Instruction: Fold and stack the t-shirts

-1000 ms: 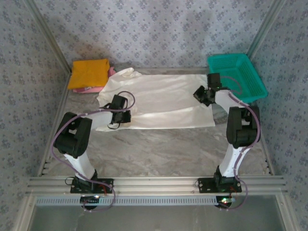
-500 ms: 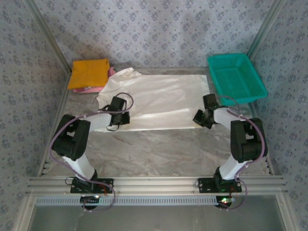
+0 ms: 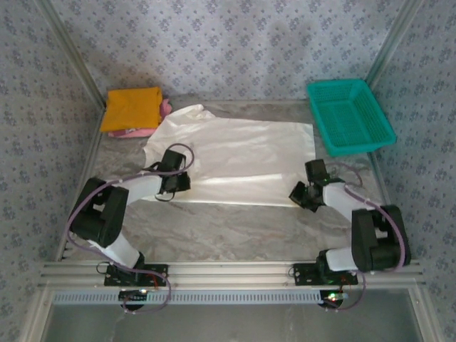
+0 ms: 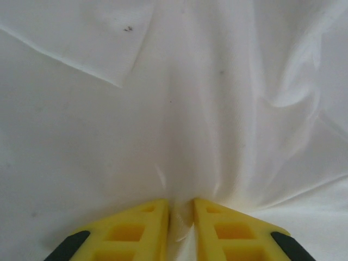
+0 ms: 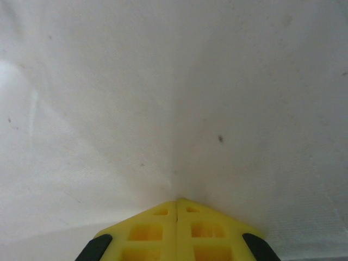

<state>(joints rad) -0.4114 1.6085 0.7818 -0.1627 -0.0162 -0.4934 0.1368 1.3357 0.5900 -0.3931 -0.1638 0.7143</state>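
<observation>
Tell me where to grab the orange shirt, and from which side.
Pinch its near edge, coming from the near side. The orange shirt lies folded flat on a pink shirt, with walls behind and to its left and the white shirt close on its right, so the near side looks freest.

Left gripper [image 4: 180, 205] nipping the white t-shirt [image 4: 174, 109], tips down in the cloth.
Two yellow fingers [image 4: 142, 220] stand almost together, with a thin pleat of cloth caught in the slit between them. Creases fan out from the tips, running ahead and off to the right, where the cloth puckers in soft ridges. Ahead and to the left a folded layer lies over the rest, its edge a sharp diagonal ending in a corner (a small dark speck [image 4: 129, 28] sits on that layer).
</observation>
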